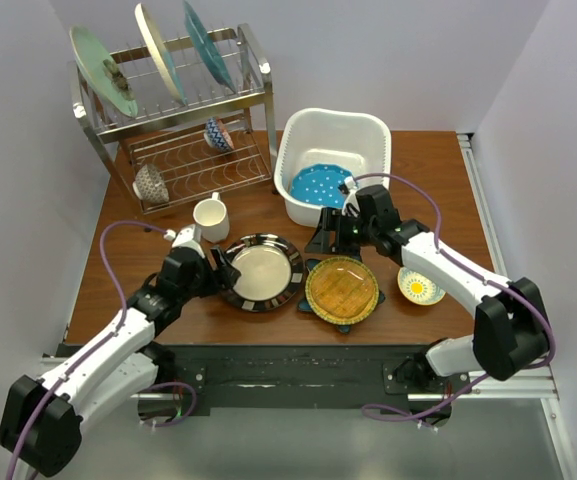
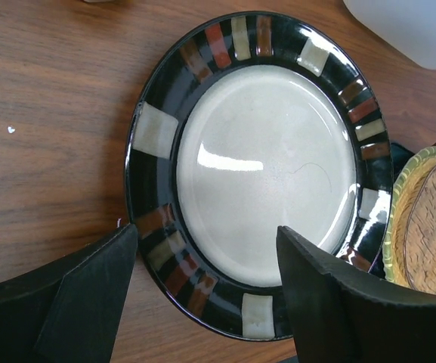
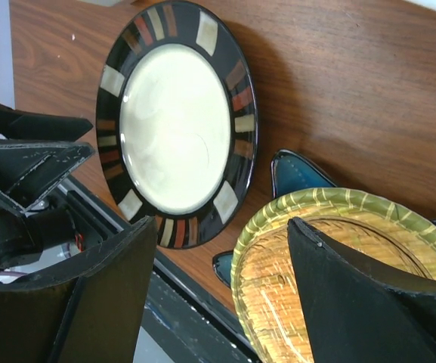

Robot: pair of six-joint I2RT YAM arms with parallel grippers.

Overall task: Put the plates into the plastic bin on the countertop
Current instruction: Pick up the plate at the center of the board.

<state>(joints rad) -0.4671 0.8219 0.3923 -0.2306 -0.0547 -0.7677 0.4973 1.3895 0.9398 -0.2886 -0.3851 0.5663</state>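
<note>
A black-rimmed cream plate [image 1: 261, 272] [image 2: 263, 166] [image 3: 176, 125] lies flat on the wooden counter. My left gripper [image 1: 220, 270] [image 2: 206, 280] is open at the plate's left edge, one finger over the wood and the other over the plate, with the rim between them. An amber round plate [image 1: 341, 288] [image 2: 429, 227] [image 3: 270, 280] rests on a blue star-shaped plate [image 1: 346, 326] [image 3: 297, 175]. My right gripper [image 1: 328, 238] [image 3: 224, 223] hangs open and empty above the amber plate's far-left rim. The white plastic bin [image 1: 336, 113] [image 2: 414, 26] holds a blue dotted plate [image 1: 318, 185].
A steel wire dish rack [image 1: 183, 150] at the back left carries three upright plates and two bowls. A white mug [image 1: 210, 215] stands just behind the cream plate. A small yellow-centred bowl [image 1: 420, 286] sits right of the amber plate. The counter's front edge runs close below the plates.
</note>
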